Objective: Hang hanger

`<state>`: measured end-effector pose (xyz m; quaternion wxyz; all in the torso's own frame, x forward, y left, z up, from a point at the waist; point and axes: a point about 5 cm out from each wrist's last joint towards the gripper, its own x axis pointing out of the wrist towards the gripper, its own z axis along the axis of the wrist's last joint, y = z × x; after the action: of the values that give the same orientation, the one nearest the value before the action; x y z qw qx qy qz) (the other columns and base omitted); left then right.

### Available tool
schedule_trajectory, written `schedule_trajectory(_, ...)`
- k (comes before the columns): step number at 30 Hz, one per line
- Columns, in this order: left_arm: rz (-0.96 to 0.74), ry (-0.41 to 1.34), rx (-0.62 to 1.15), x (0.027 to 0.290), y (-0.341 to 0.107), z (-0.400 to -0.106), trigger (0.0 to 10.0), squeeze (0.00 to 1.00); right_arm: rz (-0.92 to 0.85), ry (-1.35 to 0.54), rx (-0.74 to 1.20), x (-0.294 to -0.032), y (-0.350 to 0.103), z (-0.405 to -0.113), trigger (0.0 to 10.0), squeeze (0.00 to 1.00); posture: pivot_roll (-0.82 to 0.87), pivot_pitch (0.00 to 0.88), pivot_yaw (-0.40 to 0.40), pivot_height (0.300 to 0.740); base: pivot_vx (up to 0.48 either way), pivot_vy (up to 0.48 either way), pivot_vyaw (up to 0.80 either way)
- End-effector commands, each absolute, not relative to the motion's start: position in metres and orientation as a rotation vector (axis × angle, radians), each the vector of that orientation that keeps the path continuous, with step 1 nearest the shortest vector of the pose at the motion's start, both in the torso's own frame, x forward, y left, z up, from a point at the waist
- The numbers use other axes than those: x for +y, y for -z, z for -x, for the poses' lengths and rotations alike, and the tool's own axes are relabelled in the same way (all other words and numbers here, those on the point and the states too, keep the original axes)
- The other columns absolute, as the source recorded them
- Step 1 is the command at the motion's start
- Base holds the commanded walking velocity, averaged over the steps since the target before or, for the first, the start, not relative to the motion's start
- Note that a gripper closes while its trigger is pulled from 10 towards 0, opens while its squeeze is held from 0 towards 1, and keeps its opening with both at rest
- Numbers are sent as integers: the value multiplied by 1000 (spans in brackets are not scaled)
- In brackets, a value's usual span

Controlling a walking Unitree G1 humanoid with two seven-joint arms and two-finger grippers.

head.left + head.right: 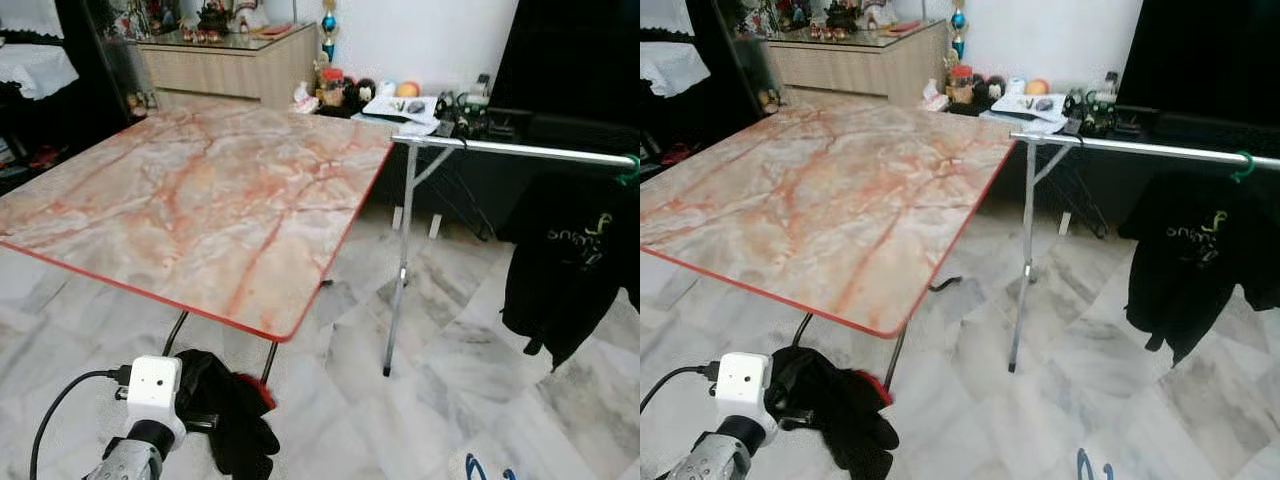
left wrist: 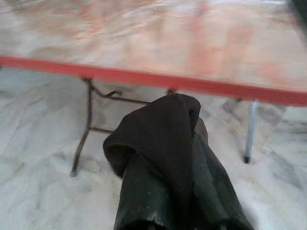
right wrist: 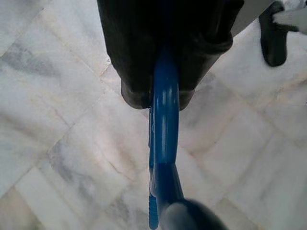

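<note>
My right gripper (image 3: 166,91) is shut on a blue plastic hanger (image 3: 165,124), held low over the marble floor; a bit of the hanger (image 1: 485,467) peeks in at the bottom right of the eye views. My left gripper (image 2: 163,158) is shut on a black garment (image 1: 225,410) with a red patch, low at the near left beside the table's front edge. The cloth drapes over its fingers. A metal clothes rail (image 1: 520,150) runs across the right, well above and beyond the hanger.
A large marble-top folding table (image 1: 200,190) with a red edge stands on the left. A black shirt (image 1: 575,265) hangs from a green hanger hook (image 1: 630,165) at the rail's right end. The rail's leg (image 1: 398,290) stands mid-floor. A cabinet (image 1: 230,65) and clutter line the back wall.
</note>
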<state>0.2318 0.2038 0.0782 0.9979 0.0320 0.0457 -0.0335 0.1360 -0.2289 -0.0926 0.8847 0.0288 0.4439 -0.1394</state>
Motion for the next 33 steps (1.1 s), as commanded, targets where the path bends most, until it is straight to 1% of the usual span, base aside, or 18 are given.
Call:
schedule_trajectory(1,-76,52,73,209,-83,-232,10000,0,-74,272,914,-221,93,-141,10000,0,175,44,13,740,0,416,0)
schedule_trajectory(10,-76,56,72,208,-82,-232,10000,0,-81,266,909,-220,92,-143,10000,0,177,32,12,740,0,415,0)
schedule_trajectory(18,-76,55,71,208,-83,-232,10000,0,-80,260,908,-219,92,-144,10000,0,177,36,10,740,0,414,-752)
schedule_trajectory(33,-80,46,65,210,-85,-233,10000,0,-83,262,889,-218,91,-146,10000,0,184,50,9,740,0,412,0)
